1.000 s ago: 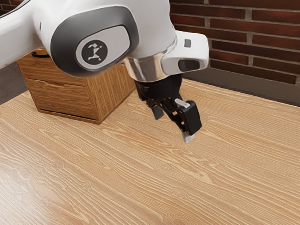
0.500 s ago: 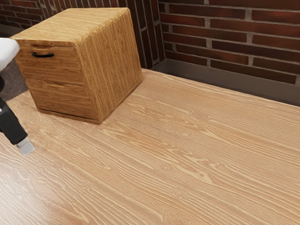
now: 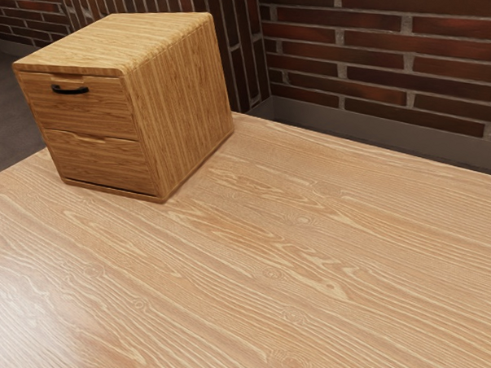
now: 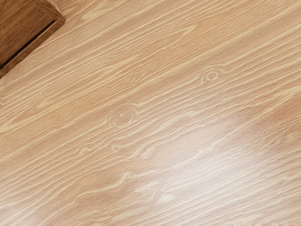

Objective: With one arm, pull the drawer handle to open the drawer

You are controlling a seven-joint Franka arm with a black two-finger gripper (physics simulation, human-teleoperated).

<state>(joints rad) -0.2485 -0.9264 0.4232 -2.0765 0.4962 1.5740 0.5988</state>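
A wooden cabinet (image 3: 144, 90) stands on the table at the exterior view's upper left. Its top drawer (image 3: 78, 105) carries a small black handle (image 3: 69, 89) near the upper left of its front, and that drawer sits flush with the cabinet. A second drawer front (image 3: 100, 157) lies below it. In the wrist view a lower corner of the cabinet (image 4: 23, 28) shows above bare table wood (image 4: 164, 132).
The wooden table (image 3: 307, 260) stretches wide to the right and front of the cabinet. A red brick wall (image 3: 382, 51) with a grey base strip runs behind. Grey floor (image 3: 8, 125) lies past the table's left edge.
The arm swept from the middle of the exterior view to its left edge and then out of the picture. The cabinet and its drawers have stayed as they were.
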